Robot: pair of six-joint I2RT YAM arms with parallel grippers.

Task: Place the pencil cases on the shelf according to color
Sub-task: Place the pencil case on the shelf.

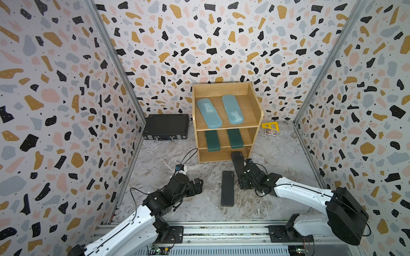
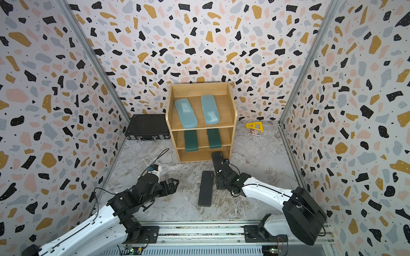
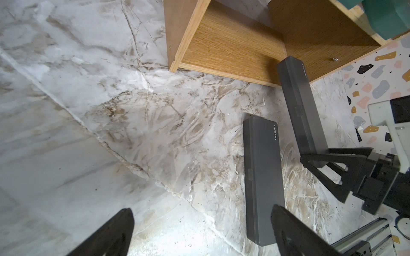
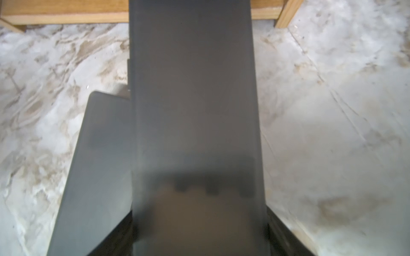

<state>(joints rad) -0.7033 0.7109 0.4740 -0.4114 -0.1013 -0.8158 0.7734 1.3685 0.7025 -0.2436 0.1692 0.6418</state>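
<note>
**A:** What catches your eye first?

**B:** The shelf [image 1: 255, 104]. It's an oak-coloured unit with three tiers, at the back of the marbled tabletop [image 1: 173, 206]. Just beside it a black briefcase [image 1: 166, 126] lies flat, with its latches toward us.

**A:** And the pencil cases?

**B:** The top tier holds the first light-blue case [image 1: 209, 113] and the second light-blue case [image 1: 232, 109], side by side but apart. On the middle tier, the first green case [image 1: 212, 140] and the second green case [image 1: 235, 138] lie the same way, their near ends poking past the front edge. The bottom tier has nothing fully inside it.

**A:** Where are the black ones?

**B:** The held black case [image 3: 299, 110] is lengthwise in front of the shelf. Its far end is over the front edge of the bottom tier, toward the right side panel. I can't tell whether it touches the board. The loose black case [image 1: 227, 188] lies flat on the tabletop just beside it, nearer to us.

**A:** What are the pincers doing?

**B:** The right gripper [image 3: 311, 160] is clamped on the near end of the held black case, one finger on each long side. The left gripper [image 1: 199, 183] hangs with its jaws spread wide and nothing between them. It points toward the loose black case without touching it.

**A:** Anything smaller?

**B:** On the far side of the shelf from the briefcase, by the back wall, a yellow triangular ruler [image 1: 269, 126] lies touching a small printed card box [image 1: 271, 132].
</note>
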